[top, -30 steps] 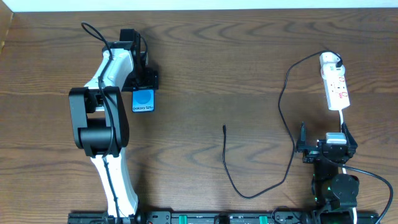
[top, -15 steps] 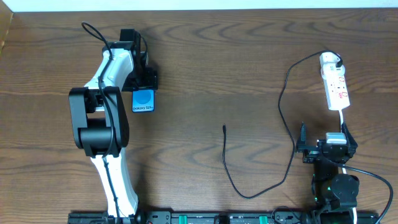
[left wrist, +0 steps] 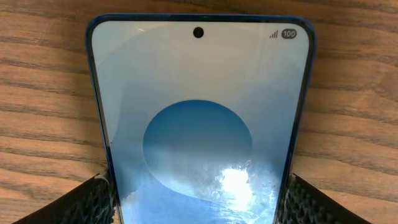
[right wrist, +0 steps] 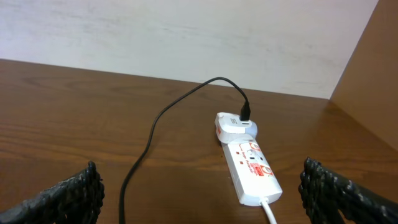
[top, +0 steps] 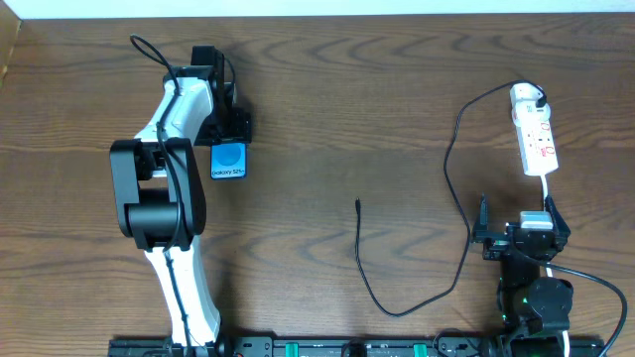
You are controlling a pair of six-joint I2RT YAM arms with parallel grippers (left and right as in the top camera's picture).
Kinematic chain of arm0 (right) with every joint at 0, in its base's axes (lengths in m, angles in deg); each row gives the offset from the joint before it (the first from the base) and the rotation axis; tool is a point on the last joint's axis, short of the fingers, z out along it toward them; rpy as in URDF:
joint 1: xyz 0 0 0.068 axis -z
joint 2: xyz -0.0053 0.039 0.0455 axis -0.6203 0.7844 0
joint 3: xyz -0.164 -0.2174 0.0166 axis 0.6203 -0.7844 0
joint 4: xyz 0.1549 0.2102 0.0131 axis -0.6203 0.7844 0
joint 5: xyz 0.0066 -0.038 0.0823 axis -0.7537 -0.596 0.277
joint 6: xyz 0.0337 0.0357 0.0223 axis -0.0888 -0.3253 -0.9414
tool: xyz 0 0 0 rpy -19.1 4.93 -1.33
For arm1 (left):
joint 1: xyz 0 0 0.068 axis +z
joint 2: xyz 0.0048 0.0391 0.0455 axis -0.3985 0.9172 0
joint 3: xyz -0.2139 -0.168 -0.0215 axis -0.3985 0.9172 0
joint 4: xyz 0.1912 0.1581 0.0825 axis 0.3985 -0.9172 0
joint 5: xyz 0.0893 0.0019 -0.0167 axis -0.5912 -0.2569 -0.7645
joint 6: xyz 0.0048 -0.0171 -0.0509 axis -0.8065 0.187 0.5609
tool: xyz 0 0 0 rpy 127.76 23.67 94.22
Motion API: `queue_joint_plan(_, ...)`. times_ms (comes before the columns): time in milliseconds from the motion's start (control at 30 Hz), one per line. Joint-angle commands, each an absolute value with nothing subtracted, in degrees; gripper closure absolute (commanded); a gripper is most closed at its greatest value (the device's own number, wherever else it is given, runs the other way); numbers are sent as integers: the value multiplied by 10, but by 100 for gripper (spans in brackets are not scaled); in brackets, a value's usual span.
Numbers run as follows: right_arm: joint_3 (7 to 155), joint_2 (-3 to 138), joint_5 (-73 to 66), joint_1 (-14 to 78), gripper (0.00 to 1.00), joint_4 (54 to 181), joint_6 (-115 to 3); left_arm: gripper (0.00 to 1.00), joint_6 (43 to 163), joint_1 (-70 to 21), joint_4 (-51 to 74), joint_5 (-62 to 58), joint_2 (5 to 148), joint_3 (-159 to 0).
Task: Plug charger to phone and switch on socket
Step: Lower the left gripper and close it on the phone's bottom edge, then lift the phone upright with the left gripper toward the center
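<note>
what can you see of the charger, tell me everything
The charger is a thin black cable with a white adapter. The adapter sits plugged into the far end of the white power strip, the cable entering its top. From there the cable arcs left, runs toward the front edge, loops back and ends in a small plug tip lying loose on the wooden table. Nothing grips it.

- Overhead looks straight down on the whole table [top: 327,119].
- Left wrist hangs close over the phone [left wrist: 199,124], overhead's 9 o'clock.
- Right wrist looks low and far toward the socket [right wrist: 252,165], overhead's 3 o'clock.
</note>
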State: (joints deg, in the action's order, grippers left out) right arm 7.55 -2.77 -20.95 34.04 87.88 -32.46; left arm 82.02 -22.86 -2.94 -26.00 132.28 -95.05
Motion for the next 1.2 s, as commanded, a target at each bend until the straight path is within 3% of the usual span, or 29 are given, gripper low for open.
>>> queue_joint_plan(0,75,-31,-208,344,1,881,-320,42,817,-226,-39,-272,1334,-933)
queue_joint_plan(367,75,-31,-208,344,1,881,-320,81,817,-226,-39,-272,1334,-933)
queue_joint_plan(400,75,-31,-208,344,1,881,-320,91,817,-226,-39,-272,1334,-933)
queue_joint_plan(1167,75,-31,-208,344,1,881,-320,93,817,-226,-57,-272,1303,-959)
